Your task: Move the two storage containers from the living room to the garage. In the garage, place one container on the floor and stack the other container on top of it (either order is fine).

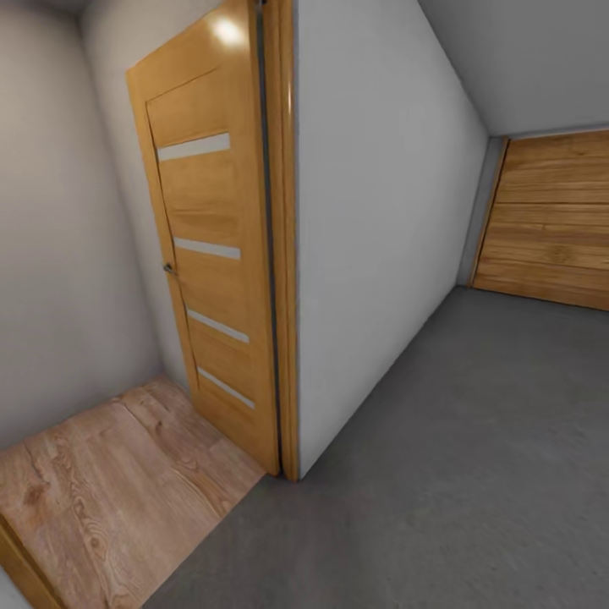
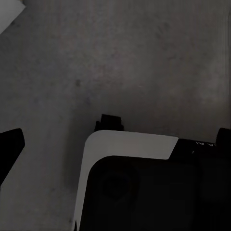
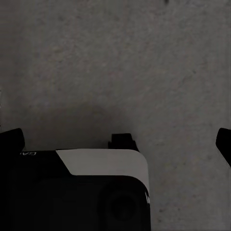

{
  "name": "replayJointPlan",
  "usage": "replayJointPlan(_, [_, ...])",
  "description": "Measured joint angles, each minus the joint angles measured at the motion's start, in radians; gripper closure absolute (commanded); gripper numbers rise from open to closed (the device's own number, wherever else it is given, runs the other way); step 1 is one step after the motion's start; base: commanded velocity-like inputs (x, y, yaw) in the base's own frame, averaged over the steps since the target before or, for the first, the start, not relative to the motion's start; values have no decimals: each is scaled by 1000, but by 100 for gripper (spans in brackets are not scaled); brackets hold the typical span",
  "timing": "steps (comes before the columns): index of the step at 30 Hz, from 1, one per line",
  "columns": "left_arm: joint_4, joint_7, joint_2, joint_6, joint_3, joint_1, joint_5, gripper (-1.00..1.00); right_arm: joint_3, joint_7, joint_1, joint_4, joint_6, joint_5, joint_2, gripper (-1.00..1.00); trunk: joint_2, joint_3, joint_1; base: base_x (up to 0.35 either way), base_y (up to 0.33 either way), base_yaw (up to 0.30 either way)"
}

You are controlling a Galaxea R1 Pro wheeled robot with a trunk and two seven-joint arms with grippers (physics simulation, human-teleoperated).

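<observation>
Facing you at 11 o'clock, an open wooden door (image 1: 211, 279) edges the wall corner (image 1: 292, 254); rough grey floor (image 1: 440, 474) opens toward 2 o'clock's plank door (image 1: 550, 220). Left fingertips (image 2: 9, 144) and right fingertips (image 3: 10, 139) stand spread apart, holding nothing.

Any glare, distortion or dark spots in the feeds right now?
Head view: a bright glare patch at the top of the wooden door, and its frame and the wall lean, wide-angle style. Both wrist views: dim, murky grey floor, robot parts near-black, detail lost.

One slatted wooden door (image 1: 211, 279), one plank garage door (image 1: 550, 220), two floor surfaces.
</observation>
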Motion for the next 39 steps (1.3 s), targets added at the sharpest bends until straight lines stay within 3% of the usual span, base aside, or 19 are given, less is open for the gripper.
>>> replayJointPlan(39, [0, 1, 0, -1, 0, 0, 0, -100, 1, 0, 0, 1, 0, 4, 0, -100, 0, 0, 0, 314, 0, 0])
